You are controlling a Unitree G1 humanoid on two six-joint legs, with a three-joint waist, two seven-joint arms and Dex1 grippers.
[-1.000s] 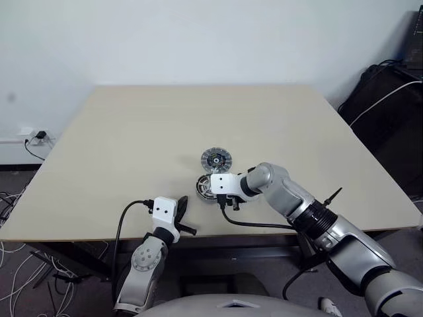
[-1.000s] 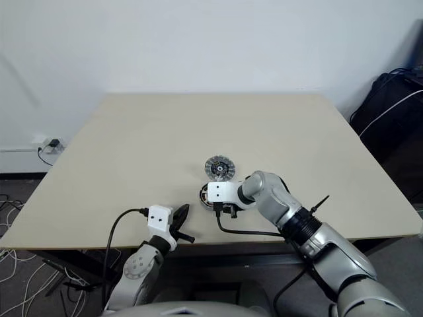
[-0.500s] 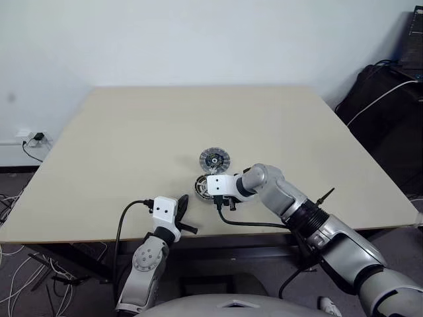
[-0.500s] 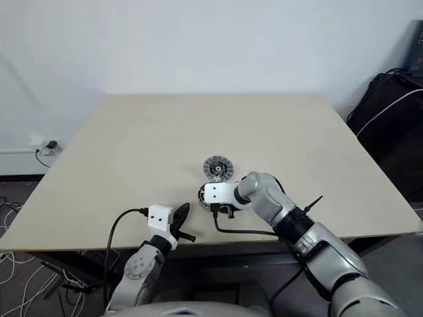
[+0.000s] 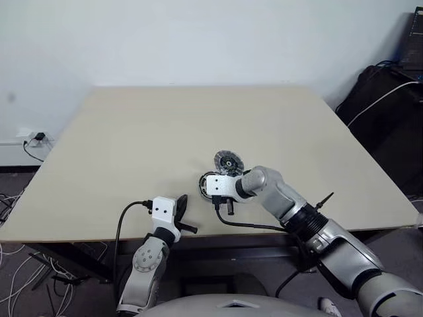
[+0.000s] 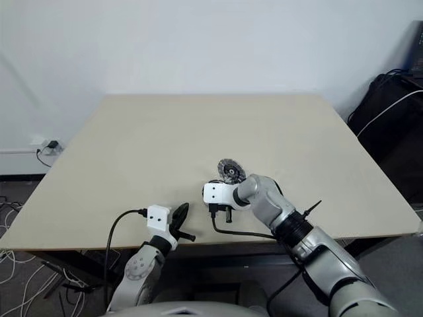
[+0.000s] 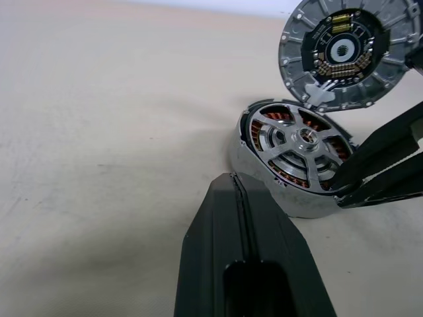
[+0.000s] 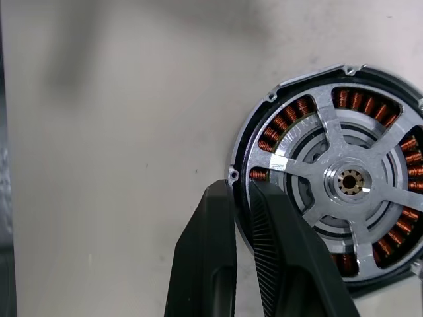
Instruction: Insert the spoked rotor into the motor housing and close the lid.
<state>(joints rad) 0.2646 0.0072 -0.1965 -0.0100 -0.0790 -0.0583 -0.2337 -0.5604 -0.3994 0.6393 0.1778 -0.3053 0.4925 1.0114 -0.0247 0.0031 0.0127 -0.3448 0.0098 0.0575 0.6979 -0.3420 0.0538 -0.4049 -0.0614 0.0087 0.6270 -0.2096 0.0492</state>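
Observation:
The motor housing [image 8: 299, 107] lies on the table [image 5: 165, 132] with its copper windings showing. The spoked rotor [image 8: 349, 181] sits inside it, hub up. My right gripper [image 8: 238, 188] is shut on the housing's rim, one finger outside the wall and one over the windings. The lid [image 7: 344, 49] stands tipped up on edge at the housing's far side, its circuit face towards the left wrist view; from the head it is a small tilted disc [image 5: 228, 162]. Near the table's front edge, apart from the housing [image 7: 264, 188], my left gripper [image 7: 232, 181] is shut on nothing.
Black bags [image 5: 390, 112] with a white cable stand off the table's right side. Loose cables lie on the floor at the left, below a wall socket. The broad beige tabletop stretches behind the parts.
My right gripper's fingers have closed onto the housing's rim. The lid, flat on the table before, has shifted right and tipped up on edge. The left arm has kept still.

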